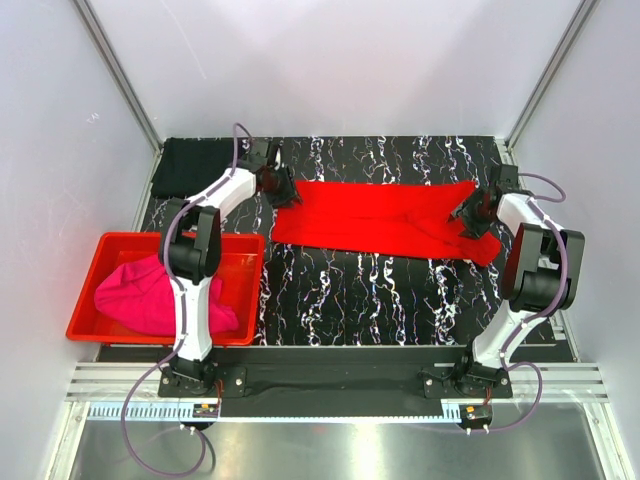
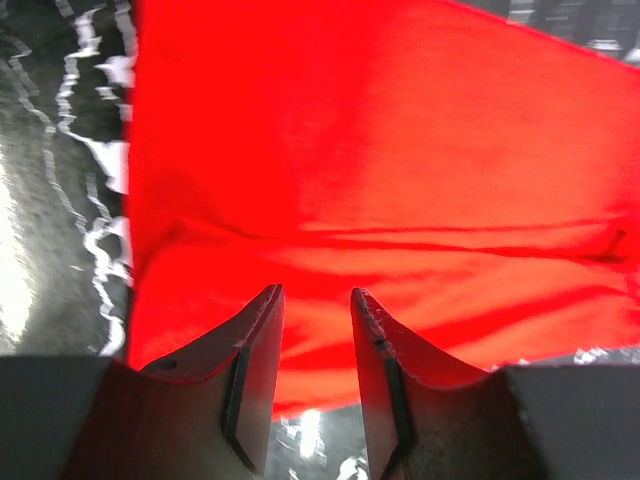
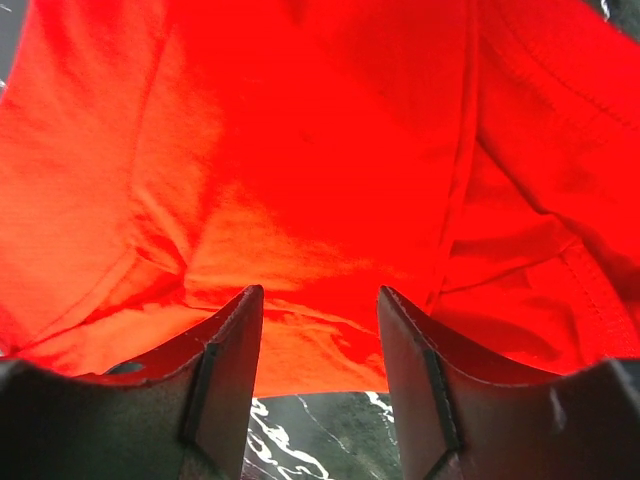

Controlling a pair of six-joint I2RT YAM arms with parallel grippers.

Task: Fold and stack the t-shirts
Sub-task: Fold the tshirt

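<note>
Your left pincer point(image 2: 316, 292) and right pincer point(image 3: 320, 290) hang parted, empty; beneath each lies 1 end of the red t-shirt point(image 1: 380, 215), ready for folding.

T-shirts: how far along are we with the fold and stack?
Done: the black shirt lies folded at the far left corner. In hand: the red shirt is stretched across the table, left gripper and right gripper at its ends, jaws apart. Remaining: the pink shirt, bunched in the red bin, and stacking.

Three soft cloth shirts: one bright red t-shirt point(image 1: 385, 215), one magenta pink t-shirt point(image 1: 140, 295) and one black t-shirt point(image 1: 190, 168), seemingly a single garment. One rigid red plastic rectangular bin point(image 1: 88, 288). Two white-and-black robot arms: left arm point(image 1: 195, 300), right arm point(image 1: 535, 265).
</note>
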